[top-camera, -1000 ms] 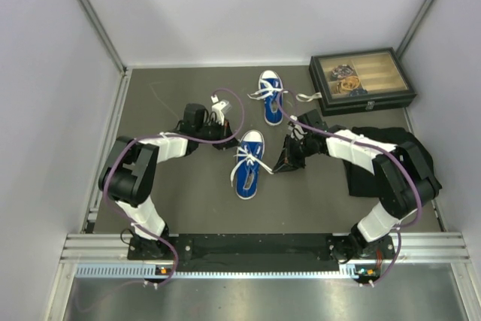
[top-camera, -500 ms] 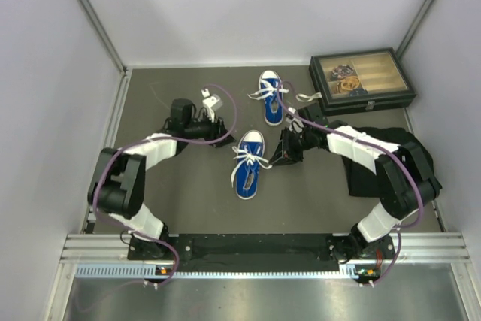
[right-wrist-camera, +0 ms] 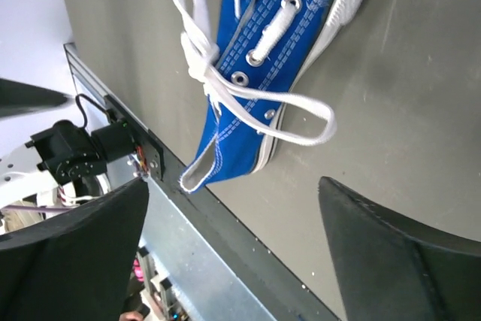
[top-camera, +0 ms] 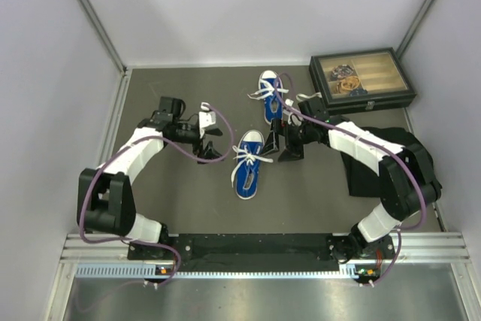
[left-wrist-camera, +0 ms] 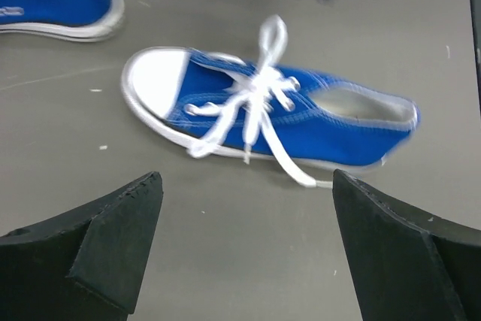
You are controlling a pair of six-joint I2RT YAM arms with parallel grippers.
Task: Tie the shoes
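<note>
Two blue shoes with white laces lie on the grey table. The near shoe (top-camera: 247, 165) (left-wrist-camera: 279, 116) (right-wrist-camera: 279, 50) lies between my two grippers, toe pointing away. Its laces (left-wrist-camera: 255, 99) cross in a knot, with loose ends trailing onto the table. The far shoe (top-camera: 270, 97) (left-wrist-camera: 52, 1) lies behind it. My left gripper (top-camera: 210, 145) (left-wrist-camera: 246, 180) is open just left of the near shoe, nothing between its fingers. My right gripper (top-camera: 280, 143) (right-wrist-camera: 233, 184) is open just right of that shoe, also empty.
A dark glass-lidded box (top-camera: 361, 79) stands at the back right. A black cloth (top-camera: 391, 157) lies under the right arm. Aluminium rails (top-camera: 263, 249) run along the near edge, and white walls close in the left, back and right.
Both grippers went from shut to open. The left arm swung its elbow outward to the left and the gripper rose. The right gripper shifted slightly back.
</note>
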